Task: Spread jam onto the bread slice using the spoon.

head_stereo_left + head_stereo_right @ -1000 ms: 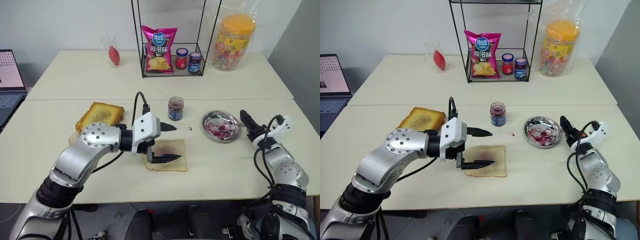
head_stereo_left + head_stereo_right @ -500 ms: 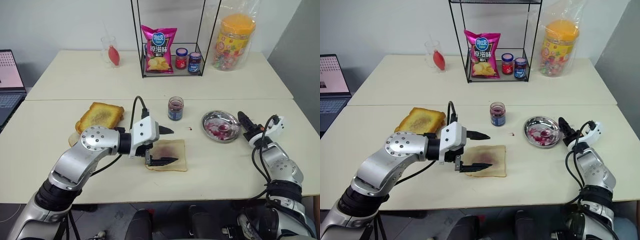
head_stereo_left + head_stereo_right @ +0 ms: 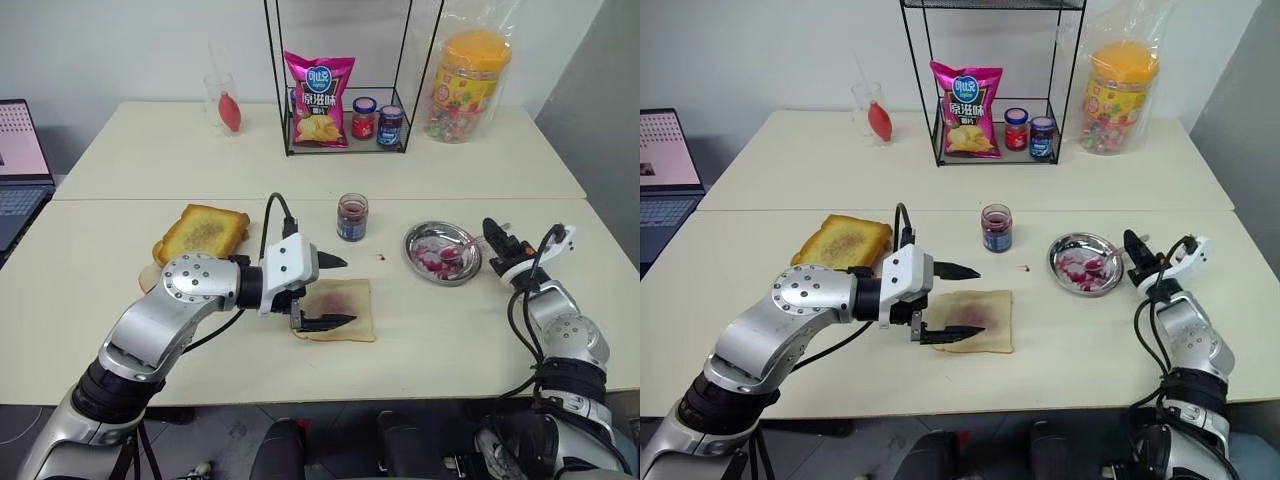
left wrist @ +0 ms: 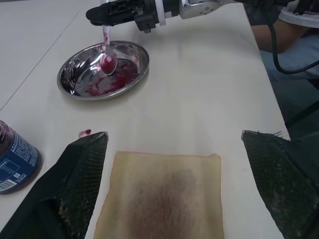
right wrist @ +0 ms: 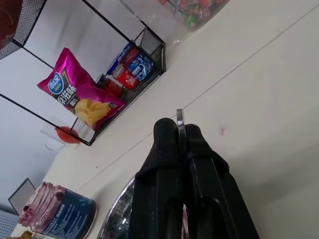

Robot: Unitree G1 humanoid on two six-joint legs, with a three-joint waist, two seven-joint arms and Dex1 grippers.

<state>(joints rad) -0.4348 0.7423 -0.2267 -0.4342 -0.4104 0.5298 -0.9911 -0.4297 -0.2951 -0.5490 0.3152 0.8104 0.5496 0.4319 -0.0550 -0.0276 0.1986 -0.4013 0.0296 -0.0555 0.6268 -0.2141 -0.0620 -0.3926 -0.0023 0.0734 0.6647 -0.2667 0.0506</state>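
The bread slice lies flat on the table's near middle, with a dull purple jam smear in its centre. My left gripper hangs open just over the slice, holding nothing, one finger toward each side of it. To the right, the spoon rests with its red-stained bowl in a steel dish smeared with jam. My right gripper is at the dish's right rim, shut on the spoon's handle, whose tip shows between the fingers.
An open jam jar stands behind the bread. Toasted slices lie to the left. At the back stand a wire rack with a chip bag and two small jars, a candy jar and a glass. A laptop sits far left.
My right gripper has gone from open to shut, closing on the spoon's handle at the dish. The left arm and the bread have stayed put.
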